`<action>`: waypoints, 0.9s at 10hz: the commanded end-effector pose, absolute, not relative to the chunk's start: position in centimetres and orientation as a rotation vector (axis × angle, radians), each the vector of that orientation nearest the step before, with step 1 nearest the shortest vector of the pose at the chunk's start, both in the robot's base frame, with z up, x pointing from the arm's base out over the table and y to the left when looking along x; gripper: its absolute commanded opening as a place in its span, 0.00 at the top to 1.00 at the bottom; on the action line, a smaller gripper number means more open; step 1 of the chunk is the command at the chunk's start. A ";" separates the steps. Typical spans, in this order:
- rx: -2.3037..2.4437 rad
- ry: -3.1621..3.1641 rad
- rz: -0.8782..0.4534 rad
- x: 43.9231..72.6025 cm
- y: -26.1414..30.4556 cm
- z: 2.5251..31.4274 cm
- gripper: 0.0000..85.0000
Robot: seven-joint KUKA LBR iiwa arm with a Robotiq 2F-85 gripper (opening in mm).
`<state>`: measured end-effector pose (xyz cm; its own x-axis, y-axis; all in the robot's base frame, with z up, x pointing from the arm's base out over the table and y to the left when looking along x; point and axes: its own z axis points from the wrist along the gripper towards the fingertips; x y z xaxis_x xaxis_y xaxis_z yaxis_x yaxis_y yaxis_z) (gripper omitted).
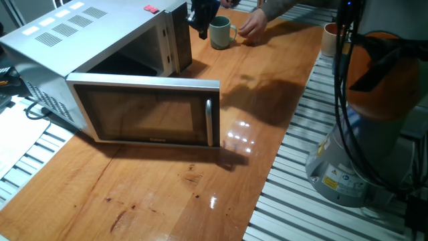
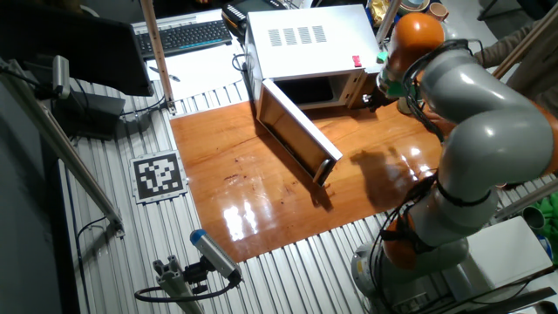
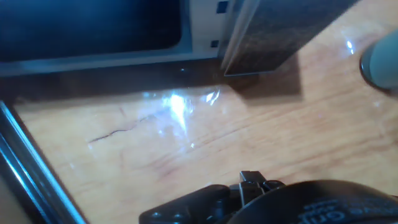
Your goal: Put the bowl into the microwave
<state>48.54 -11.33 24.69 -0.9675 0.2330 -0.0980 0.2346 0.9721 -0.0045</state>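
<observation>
The bowl (image 1: pixel 220 33) is a small grey-green mug with a side handle, standing upright on the wooden table behind the microwave's right side. Its blurred edge shows at the right of the hand view (image 3: pixel 379 62). The microwave (image 1: pixel 73 33) stands at the left with its dark glass door (image 1: pixel 147 110) swung open, also in the other fixed view (image 2: pixel 305 39). My gripper (image 1: pixel 200 19) hangs just left of the bowl, by the microwave's back corner, holding nothing. Its fingers are too dark to tell how they stand. The arm hides the bowl in the other fixed view.
A person's hand (image 1: pixel 253 25) rests right beside the bowl's handle. A tan cup (image 1: pixel 330 39) stands at the table's right edge. The robot base (image 1: pixel 364 134) is at the right. A small red item (image 1: pixel 151 9) lies on the microwave top. A keyboard (image 2: pixel 187 37) sits behind.
</observation>
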 end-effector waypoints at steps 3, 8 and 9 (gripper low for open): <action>0.712 2.988 -0.013 48.5 -11.4 24.7 1.00; 0.894 2.867 0.010 48.5 -11.4 24.7 1.00; 0.919 2.846 0.030 48.5 -11.4 24.7 1.00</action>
